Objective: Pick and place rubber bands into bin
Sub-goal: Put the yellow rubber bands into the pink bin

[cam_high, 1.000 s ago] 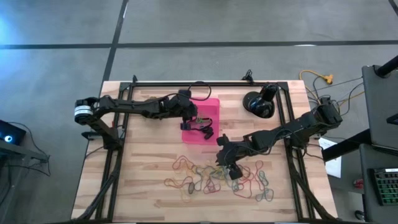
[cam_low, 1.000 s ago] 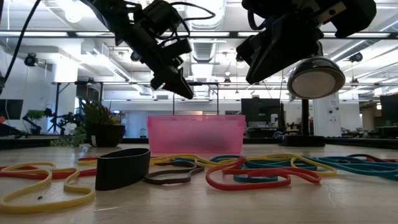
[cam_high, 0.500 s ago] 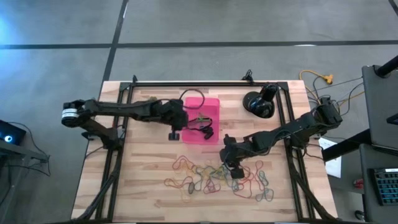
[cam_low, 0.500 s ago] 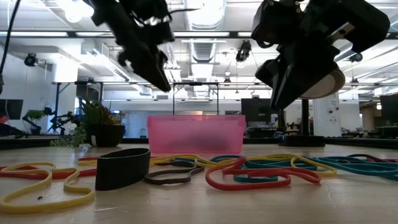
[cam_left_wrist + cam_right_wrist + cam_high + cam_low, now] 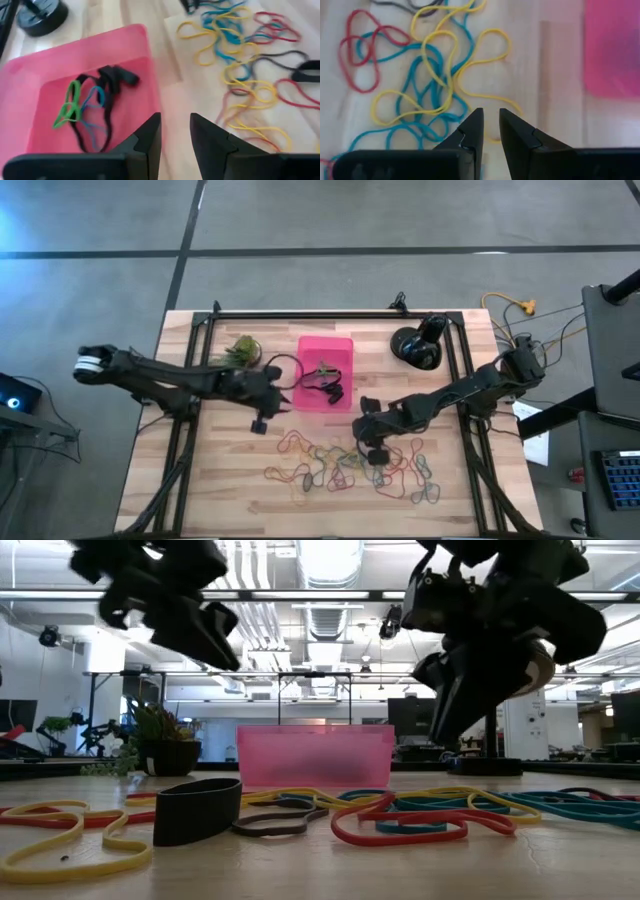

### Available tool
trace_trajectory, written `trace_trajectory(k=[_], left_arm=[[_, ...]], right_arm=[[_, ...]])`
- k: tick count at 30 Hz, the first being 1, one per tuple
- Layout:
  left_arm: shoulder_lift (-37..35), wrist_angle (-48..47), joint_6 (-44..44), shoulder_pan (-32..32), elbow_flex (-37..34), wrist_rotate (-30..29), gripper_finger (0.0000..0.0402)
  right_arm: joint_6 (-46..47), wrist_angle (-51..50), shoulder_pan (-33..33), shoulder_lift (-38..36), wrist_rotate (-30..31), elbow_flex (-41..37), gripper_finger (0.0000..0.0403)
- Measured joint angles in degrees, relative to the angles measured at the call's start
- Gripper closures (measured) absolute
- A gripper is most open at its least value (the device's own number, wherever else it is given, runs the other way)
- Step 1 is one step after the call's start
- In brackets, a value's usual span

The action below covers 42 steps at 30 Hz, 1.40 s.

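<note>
The pink bin [image 5: 325, 370] stands mid-table toward the far side, and a green, a blue and a black rubber band [image 5: 90, 107] lie on its floor. Many more rubber bands [image 5: 350, 465] in red, yellow, blue-grey and black lie tangled on the wood nearer the near edge. My left gripper [image 5: 265, 412] hangs above bare wood just left of the bin. Its fingers [image 5: 175, 122] are narrowly open and hold nothing. My right gripper [image 5: 374, 450] hovers over the pile's right part. It is also narrowly open [image 5: 491, 115], over yellow and blue-grey loops [image 5: 435, 75].
A round black object [image 5: 415, 345] sits right of the bin, and a small green plant [image 5: 240, 350] sits to its left. A wide black band [image 5: 197, 810] stands on edge at the near side of the pile. Black frame rails [image 5: 190, 430] run along both table sides.
My left gripper has swung away from above the bin, toward the table's left and near edges, leaving the bands lying in the bin. My right gripper has come down lower over the pile. The pile itself has not moved.
</note>
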Motion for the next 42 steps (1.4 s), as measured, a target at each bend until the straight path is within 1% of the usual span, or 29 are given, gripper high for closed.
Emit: trace_trajectory(k=[3, 7, 10, 15, 17, 23, 29, 36, 39, 42], left_arm=[[-2.5, 5.5, 0.0, -1.1, -3.9, 0.2, 0.0315], [-5.9, 6.3, 0.0, -1.2, -6.6, 0.0, 0.0315], [-8.1, 6.3, 0.0, -1.2, -7.4, 0.0, 0.0315], [-9.3, 6.9, 0.0, -1.3, -7.4, 0.0, 0.0315], [-9.0, 6.8, 0.0, -1.3, -7.4, 0.0, 0.0315], [-8.2, 6.9, 0.0, -1.2, -7.4, 0.0, 0.0315], [-8.0, 6.9, 0.0, -1.2, -7.4, -0.1, 0.0315], [-8.0, 6.9, 0.0, -1.2, -7.4, -0.1, 0.0315], [-8.0, 6.9, 0.1, -1.2, -7.4, 0.0, 0.0315], [-8.0, 6.9, 0.1, -1.2, -7.4, 0.0, 0.0315]], right_arm=[[1.9, 1.1, 0.2, 0.0, -2.1, 0.0, 0.0346], [3.3, 3.7, 0.5, 0.1, -2.5, 0.0, 0.0346], [3.3, 7.3, 0.9, 1.5, -2.6, 0.0, 0.0346], [4.0, 9.1, 1.3, 5.0, -7.4, 0.0, 0.0346], [4.5, 9.1, 1.4, 6.3, -8.2, 0.0, 0.0346], [4.6, 9.2, 1.4, 6.6, -6.6, 0.0, 0.0342], [5.2, 9.2, 1.5, 7.1, -4.8, 0.0, 0.0317], [6.9, 9.5, 1.5, 9.0, -4.8, 0.0, 0.0297], [7.0, 9.5, 1.6, 9.3, -4.7, 0.1, 0.0294], [7.0, 9.5, 1.6, 9.3, -4.7, 0.1, 0.0300]])
